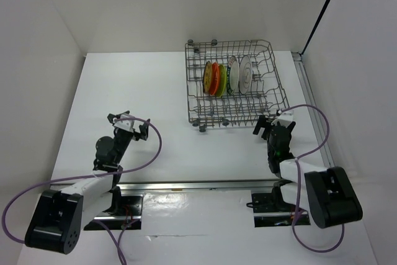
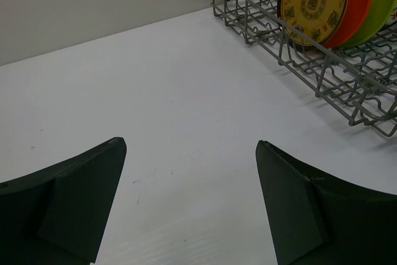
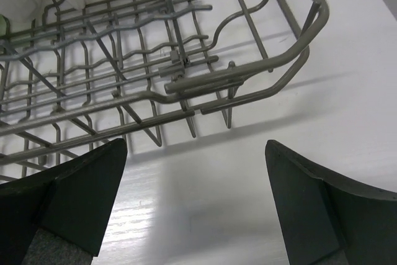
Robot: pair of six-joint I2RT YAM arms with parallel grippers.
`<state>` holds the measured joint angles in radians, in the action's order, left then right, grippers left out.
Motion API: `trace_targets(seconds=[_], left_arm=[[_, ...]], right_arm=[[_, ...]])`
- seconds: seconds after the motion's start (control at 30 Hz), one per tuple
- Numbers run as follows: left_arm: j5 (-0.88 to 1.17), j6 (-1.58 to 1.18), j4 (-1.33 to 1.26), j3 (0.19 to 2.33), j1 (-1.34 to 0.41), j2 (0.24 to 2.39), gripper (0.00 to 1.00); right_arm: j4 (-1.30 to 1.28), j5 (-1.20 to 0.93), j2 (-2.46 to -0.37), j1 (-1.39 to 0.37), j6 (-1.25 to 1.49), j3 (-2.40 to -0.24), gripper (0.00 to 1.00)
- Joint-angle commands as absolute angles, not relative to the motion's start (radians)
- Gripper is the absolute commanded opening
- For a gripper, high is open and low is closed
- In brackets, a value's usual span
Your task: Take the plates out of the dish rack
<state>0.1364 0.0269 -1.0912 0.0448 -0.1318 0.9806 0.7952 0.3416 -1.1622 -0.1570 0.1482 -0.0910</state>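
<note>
The grey wire dish rack (image 1: 273,94) stands at the back right of the table. Several plates stand upright in it side by side: amber-yellow patterned (image 1: 208,77), orange (image 1: 214,79), lime green (image 1: 221,80), white with blue rim (image 1: 233,74), white with dark ring (image 1: 245,73). My left gripper (image 1: 129,123) is open and empty, well left of the rack. The left wrist view shows the amber plate (image 2: 313,3) in the rack (image 2: 353,94). My right gripper (image 1: 272,123) is open and empty, just in front of the rack's near right corner (image 3: 248,76).
White walls close in the table on the left, back and right. A metal rail (image 1: 310,107) runs along the table's right edge beside the rack. Purple cables loop from both arms near the front edge.
</note>
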Motion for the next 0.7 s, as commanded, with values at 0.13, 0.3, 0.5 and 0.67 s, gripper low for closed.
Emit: trace_targets(seconds=[0.13, 0.3, 0.5, 0.67], left_arm=[[0.212, 0.061, -0.728, 0.127, -0.127, 0.888, 1.00], [0.129, 0.090, -0.323, 0.382, -0.127, 0.877, 1.00], [0.150, 0.354, 0.004, 0.714, -0.127, 0.899, 1.00], [0.194, 0.601, 0.208, 1.025, -0.127, 0.978, 1.00]], right_arm=[[0.589, 0.382, -0.861, -0.155, 0.108, -0.238, 1.00], [0.430, 0.269, -0.764, -0.155, 0.003, -0.385, 1.00], [0.289, 0.112, -0.891, -0.155, -0.208, -0.731, 1.00], [0.120, 0.142, -1.167, -0.155, -0.379, -1.088, 1.00]])
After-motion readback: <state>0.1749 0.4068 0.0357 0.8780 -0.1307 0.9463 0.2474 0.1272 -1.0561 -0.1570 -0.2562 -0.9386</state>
